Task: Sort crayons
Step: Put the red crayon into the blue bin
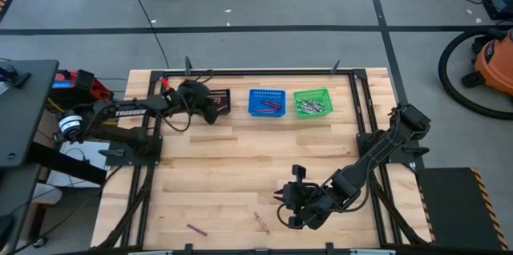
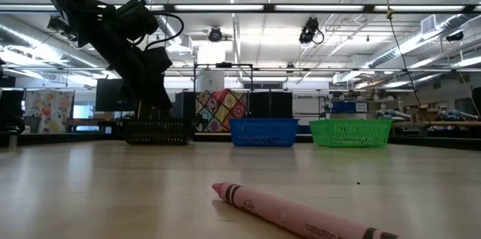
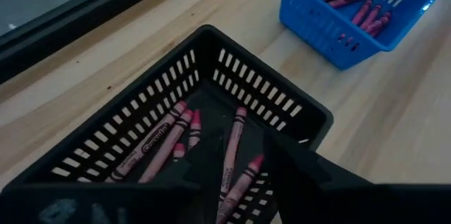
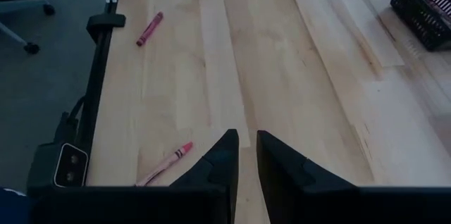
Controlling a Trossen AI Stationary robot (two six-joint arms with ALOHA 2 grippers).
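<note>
While the left pincer (image 3: 236,175) gapes over the black basket (image 3: 282,101), the right pincer (image 4: 246,155) sits nearly closed, empty.

- Three baskets stand in a row along the table's (image 1: 240,167) far edge: left basket (image 1: 218,100), middle basket (image 1: 267,102), right basket (image 1: 313,101); crayons lie in each
- Left gripper (image 1: 210,111) hangs over the left basket
- Two loose crayons (image 1: 197,229) (image 1: 261,222) lie near the front edge, left of the right gripper (image 1: 288,207)

Bright overhead strip lights; soft shadows.
</note>
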